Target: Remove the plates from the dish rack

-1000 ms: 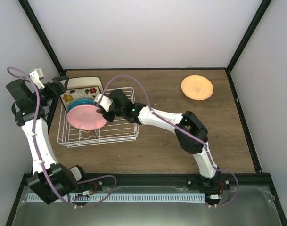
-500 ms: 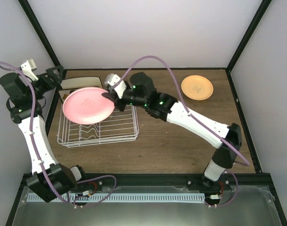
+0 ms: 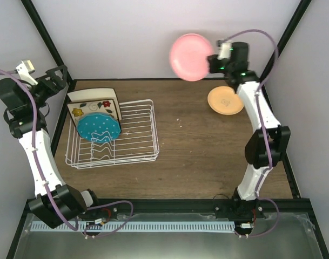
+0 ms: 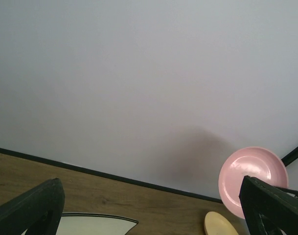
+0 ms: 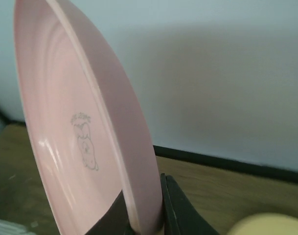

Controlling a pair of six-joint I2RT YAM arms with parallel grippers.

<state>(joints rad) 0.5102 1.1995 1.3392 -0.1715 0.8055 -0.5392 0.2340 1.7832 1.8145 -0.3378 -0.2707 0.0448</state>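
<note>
My right gripper [image 3: 212, 63] is shut on the rim of the pink plate [image 3: 190, 56] and holds it on edge, high above the back of the table; the plate fills the right wrist view [image 5: 85, 132] and shows in the left wrist view [image 4: 251, 177]. The pale-orange plate [image 3: 226, 101] lies flat at the back right, below it. The white wire dish rack [image 3: 132, 137] stands at the left and holds the teal dotted plate [image 3: 99, 128] and the flowered square cream plate [image 3: 94, 108]. My left gripper [image 3: 55, 77] is open and empty, raised behind the rack's left end.
Black frame posts [image 3: 51, 46] rise at the back corners, close to both raised arms. The grey back wall [image 3: 153, 32] stands right behind the pink plate. The wooden table [image 3: 207, 151] stretches between the rack and the pale-orange plate.
My right gripper has lifted the pink plate out of the rack and swung it up and to the right, over the back right. The teal plate is uncovered. My left gripper rose slightly.
</note>
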